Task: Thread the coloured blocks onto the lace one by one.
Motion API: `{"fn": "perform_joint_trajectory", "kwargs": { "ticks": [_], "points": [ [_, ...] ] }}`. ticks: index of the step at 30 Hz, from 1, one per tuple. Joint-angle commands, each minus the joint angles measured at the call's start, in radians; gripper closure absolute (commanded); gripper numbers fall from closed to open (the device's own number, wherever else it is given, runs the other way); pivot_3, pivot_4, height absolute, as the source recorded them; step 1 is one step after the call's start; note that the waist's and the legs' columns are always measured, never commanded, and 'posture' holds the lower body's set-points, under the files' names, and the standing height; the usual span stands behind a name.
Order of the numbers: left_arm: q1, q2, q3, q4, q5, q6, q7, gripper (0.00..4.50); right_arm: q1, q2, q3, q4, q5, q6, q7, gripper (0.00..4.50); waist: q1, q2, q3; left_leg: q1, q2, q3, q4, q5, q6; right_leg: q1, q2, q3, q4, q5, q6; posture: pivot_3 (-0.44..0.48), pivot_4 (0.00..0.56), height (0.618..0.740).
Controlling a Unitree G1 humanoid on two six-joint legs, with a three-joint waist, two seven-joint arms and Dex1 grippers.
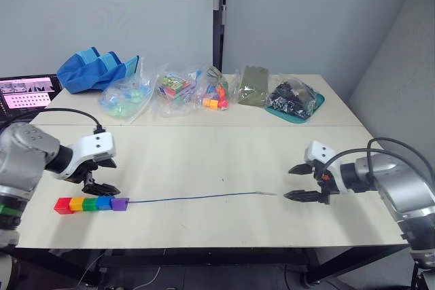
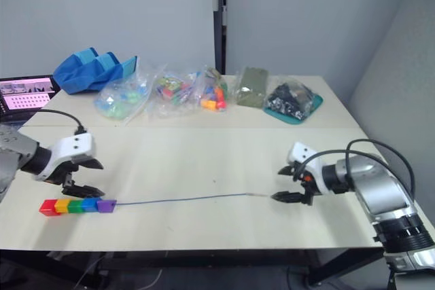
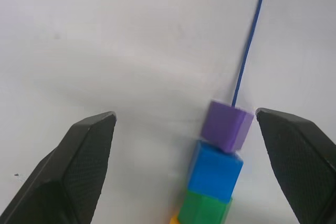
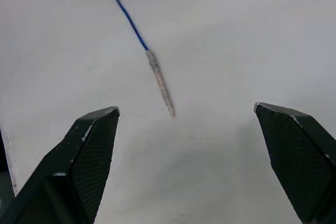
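Note:
Several coloured blocks (image 1: 91,204) lie in a tight row near the table's front left: red, orange-yellow, green, blue, purple. The thin blue lace (image 1: 194,198) runs out of the purple block (image 3: 227,126) to the right, ending in a pale stiff tip (image 4: 160,83). My left gripper (image 1: 100,176) hovers open just behind the row's right end, empty; its fingers (image 3: 84,156) straddle the purple and blue blocks. My right gripper (image 1: 299,182) is open and empty just right of the lace tip.
Along the back of the table (image 1: 224,154) sit clear bags of mixed toys (image 1: 180,93), a blue cloth bag (image 1: 95,69), a green pouch (image 1: 253,86) and a teal tray with black parts (image 1: 293,100). A monitor (image 1: 27,93) stands far left.

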Motion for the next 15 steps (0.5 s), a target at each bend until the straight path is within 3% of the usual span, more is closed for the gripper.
{"fn": "perform_joint_trajectory", "kwargs": {
  "ticks": [1, 4, 10, 15],
  "points": [
    [0.053, -0.012, 0.159, 0.064, -0.085, -0.119, 0.103, 0.0, 0.018, 0.011, -0.093, 0.013, 0.059, -0.03, -0.027, 0.06, 0.001, 0.0, 0.0, 0.0, 0.0, 0.0, 0.0, 0.0, 0.0, 0.0, 0.0, 0.0, 0.0, 0.0, 0.0, 0.0, 0.15, 0.717],
    [0.191, -0.035, 0.362, 0.115, -0.19, -0.155, 0.146, 0.0, 0.087, 0.061, -0.218, 0.021, 0.122, -0.049, -0.097, 0.06, -0.003, 0.0, 0.0, 0.0, 0.0, 0.0, 0.0, 0.0, 0.0, 0.0, 0.0, 0.0, 0.0, 0.0, 0.0, 0.0, 0.15, 0.717],
    [0.269, -0.104, 0.555, 0.206, -0.308, -0.171, 0.291, 0.0, 0.152, 0.089, -0.311, 0.022, 0.174, -0.081, -0.141, 0.06, 0.006, 0.0, 0.0, 0.0, 0.0, 0.0, 0.0, 0.0, 0.0, 0.0, 0.0, -0.001, 0.001, -0.001, 0.0, 0.0, 0.15, 0.717],
    [0.441, -0.103, 0.636, 0.302, -0.301, -0.273, 0.329, 0.0, 0.18, 0.112, -0.374, 0.095, 0.2, -0.153, -0.175, 0.06, -0.001, 0.0, 0.0, 0.001, 0.0, 0.0, -0.001, 0.0, -0.001, 0.0, 0.0, -0.001, 0.001, -0.001, -0.001, 0.0, 0.15, 0.717]
  ]
}}
